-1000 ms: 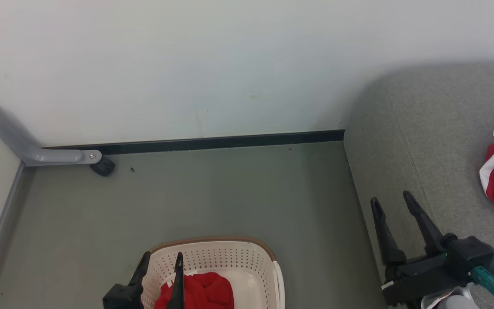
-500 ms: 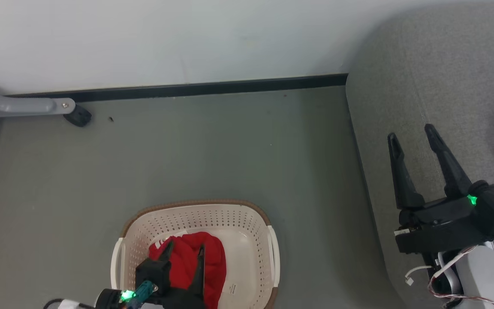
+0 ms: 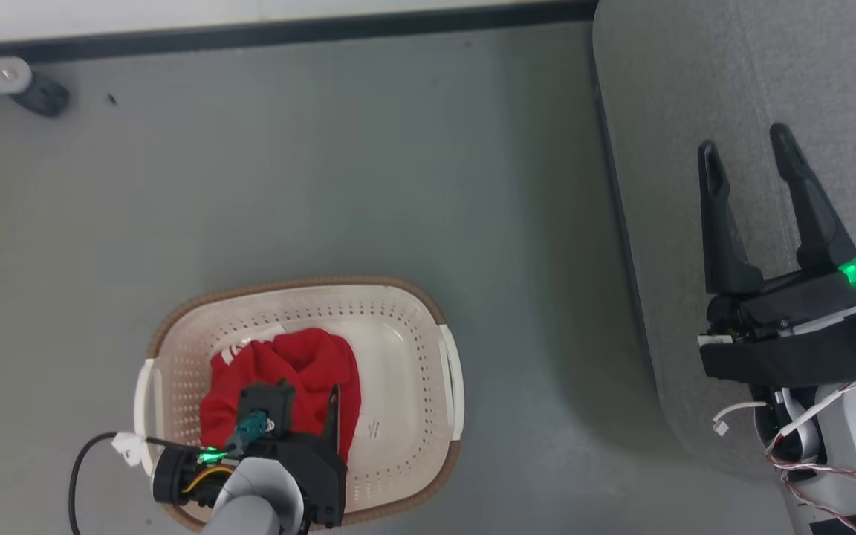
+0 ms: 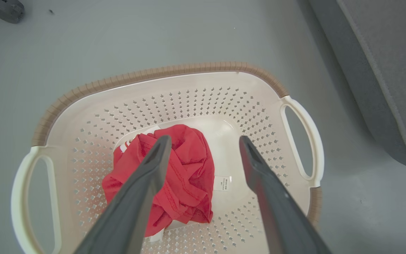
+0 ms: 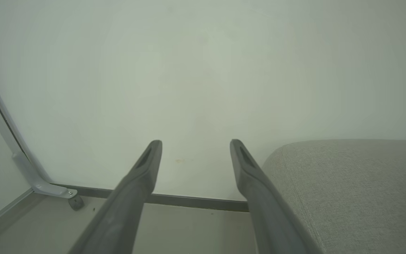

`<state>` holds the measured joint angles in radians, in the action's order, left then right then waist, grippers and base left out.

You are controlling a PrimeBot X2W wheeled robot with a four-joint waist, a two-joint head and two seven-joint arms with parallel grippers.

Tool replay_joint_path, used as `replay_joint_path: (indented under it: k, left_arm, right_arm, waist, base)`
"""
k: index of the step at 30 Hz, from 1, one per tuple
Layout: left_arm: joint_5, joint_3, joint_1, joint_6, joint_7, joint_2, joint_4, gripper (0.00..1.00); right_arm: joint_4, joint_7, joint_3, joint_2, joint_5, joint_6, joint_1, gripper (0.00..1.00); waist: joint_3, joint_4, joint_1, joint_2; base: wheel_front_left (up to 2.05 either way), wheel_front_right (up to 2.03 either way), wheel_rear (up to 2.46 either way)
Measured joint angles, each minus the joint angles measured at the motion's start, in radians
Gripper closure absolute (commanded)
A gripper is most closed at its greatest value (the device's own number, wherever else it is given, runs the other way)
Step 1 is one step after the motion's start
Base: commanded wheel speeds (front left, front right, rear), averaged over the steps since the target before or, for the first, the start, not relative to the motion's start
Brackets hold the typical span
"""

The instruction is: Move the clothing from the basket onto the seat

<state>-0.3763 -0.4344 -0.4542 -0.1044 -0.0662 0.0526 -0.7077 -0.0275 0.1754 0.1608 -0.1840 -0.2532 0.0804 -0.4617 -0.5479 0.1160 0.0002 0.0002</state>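
Above the basket [image 4: 160,72], the left gripper [image 4: 203,141] is hovering, fingers [image 4: 153,165] spread empty, over the soft red garment [image 4: 185,165], likely best pinched at its crest.

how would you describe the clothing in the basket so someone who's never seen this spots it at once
Start at the big grey seat on the right of the head view; on the floor to its left stands an oval cream basket with a brown rim. Crumpled in its left half lies the clothing, the one bright red, soft thing against the pale perforated plastic.
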Motion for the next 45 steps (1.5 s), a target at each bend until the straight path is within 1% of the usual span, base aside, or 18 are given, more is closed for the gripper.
replay_joint_path:
  k: [9,14,19,23,27,33,38,39,40,41,45]
  left_arm:
    - [-0.038,0.023,-0.102,0.0,0.063,-0.003,-0.132,0.0]
    - [-0.038,0.04,-0.182,0.0,0.084,-0.003,-0.176,0.0]
    - [-0.038,0.066,-0.287,-0.001,0.091,0.025,-0.203,0.0]
    - [-0.036,0.085,-0.346,-0.001,0.091,0.058,-0.232,0.0]
    - [-0.036,0.109,-0.38,-0.002,0.091,0.074,-0.267,0.0]
    - [-0.038,0.121,-0.422,-0.007,0.091,0.084,-0.314,0.0]
    - [-0.039,0.127,-0.431,-0.007,0.095,0.081,-0.356,0.0]
    - [-0.041,0.126,-0.434,-0.007,0.101,0.079,-0.363,0.18]
    - [-0.043,0.127,-0.44,-0.007,0.101,0.076,-0.37,0.58]
    - [-0.045,0.127,-0.445,-0.01,0.101,0.073,-0.376,1.0]
    - [-0.049,0.128,-0.449,-0.01,0.109,0.065,-0.396,1.0]
  right_arm:
    - [-0.093,-0.021,0.005,0.016,-0.005,0.0,-0.061,0.0]
    - [-0.136,-0.026,-0.002,0.017,-0.012,-0.001,-0.086,0.0]
    - [-0.162,-0.026,-0.014,0.018,-0.021,-0.001,-0.09,0.0]
    - [-0.165,-0.025,-0.018,0.02,-0.024,-0.001,-0.11,0.0]
    - [-0.162,-0.023,-0.018,0.025,-0.029,-0.001,-0.123,0.0]
    - [-0.158,-0.014,-0.018,0.03,-0.039,-0.001,-0.124,0.0]
    - [-0.143,-0.005,-0.017,0.035,-0.046,-0.001,-0.128,0.0]
    - [-0.14,-0.005,-0.016,0.035,-0.046,-0.001,-0.13,0.0]
    - [-0.137,-0.001,-0.016,0.036,-0.046,-0.001,-0.135,0.0]
    - [-0.135,0.002,-0.015,0.036,-0.046,-0.001,-0.141,0.0]
    - [-0.13,0.003,-0.015,0.036,-0.046,-0.001,-0.149,0.0]
  waist:
    - [-0.134,0.038,0.0,0.0]
    - [-0.209,0.06,0.0,0.0]
    - [-0.285,0.078,0.0,0.0001]
    - [-0.345,0.091,0.0,0.0001]
    - [-0.395,0.102,0.0,0.0001]
    - [-0.449,0.114,-0.0001,0.0]
    - [-0.47,0.118,-0.0001,0.0]
    - [-0.472,0.118,-0.0001,0.0]
    - [-0.473,0.118,-0.0001,0.0]
    - [-0.473,0.118,-0.0001,0.0]
    - [-0.474,0.115,-0.0001,-0.0001]
  base:
    - [0.0,0.0,0.0]
    - [0.0,0.0,0.0]
    - [0.0,0.0,0.0]
    - [0.0,0.0,0.0]
    - [0.0,0.0,0.0]
    - [0.0,0.0,0.0]
    - [0.0,0.0,0.0]
    - [0.0,0.0,0.0]
    - [0.0,0.0,0.0]
    - [0.0,0.0,0.0]
    - [0.0,0.0,0.0]
